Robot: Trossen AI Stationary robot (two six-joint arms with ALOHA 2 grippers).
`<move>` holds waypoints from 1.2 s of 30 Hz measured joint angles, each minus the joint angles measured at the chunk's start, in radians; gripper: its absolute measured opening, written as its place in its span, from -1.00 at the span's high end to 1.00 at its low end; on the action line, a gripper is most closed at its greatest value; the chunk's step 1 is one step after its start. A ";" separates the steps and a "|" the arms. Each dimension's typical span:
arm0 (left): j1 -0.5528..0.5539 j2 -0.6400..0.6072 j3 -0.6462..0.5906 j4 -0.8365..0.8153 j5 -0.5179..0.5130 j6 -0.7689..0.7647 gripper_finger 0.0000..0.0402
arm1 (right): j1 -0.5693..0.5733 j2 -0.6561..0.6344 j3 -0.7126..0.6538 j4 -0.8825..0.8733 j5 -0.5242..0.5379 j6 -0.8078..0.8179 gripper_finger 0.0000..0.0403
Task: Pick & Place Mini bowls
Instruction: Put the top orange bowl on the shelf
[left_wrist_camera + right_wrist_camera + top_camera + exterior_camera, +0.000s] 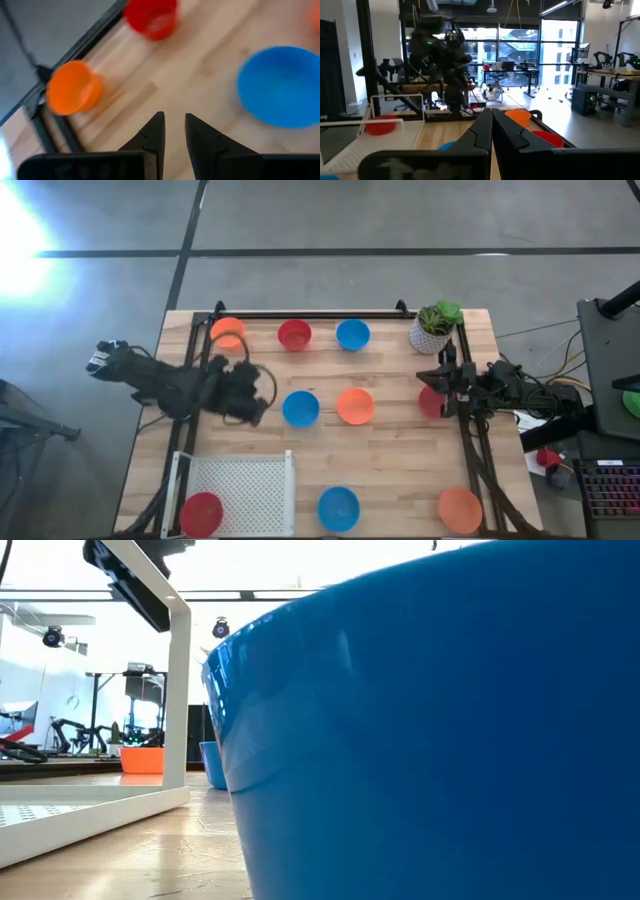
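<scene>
Several mini bowls sit mouth up on the wooden table: orange [228, 332], red [294, 334] and blue [352, 334] along the far edge, blue [300, 408] and orange [355, 406] in the middle. My left gripper [258, 402] [175, 120] hovers over bare wood between the far-left orange bowl [72, 92] and the middle blue bowl [282, 85]; it is open by a narrow gap and empty. My right gripper [440, 385] [491, 117] waits shut at the table's right edge, beside a red bowl [432, 404] [547, 137].
A white perforated rack [238, 492] at the near left holds a red bowl [201, 513]. A blue bowl [338, 508] [430, 720] and an orange bowl [460, 510] sit at the near edge. A white plant pot [432, 328] stands at the far right. Black rails [300, 314] border the table.
</scene>
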 joint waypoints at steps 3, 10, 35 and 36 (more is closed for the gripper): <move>0.112 -0.015 -0.001 -0.027 0.012 0.024 0.66 | 0.000 0.000 0.001 0.000 0.000 0.000 0.96; 0.360 -0.061 -0.011 -0.034 0.061 0.114 0.66 | 0.000 0.000 0.001 -0.002 0.000 0.003 0.96; 0.957 -0.056 -0.195 0.432 0.304 0.636 0.66 | 0.000 0.000 0.001 -0.002 -0.003 0.007 0.96; 0.976 -0.056 -0.207 0.451 0.317 0.642 0.66 | 0.000 0.000 0.001 -0.002 -0.003 0.013 0.96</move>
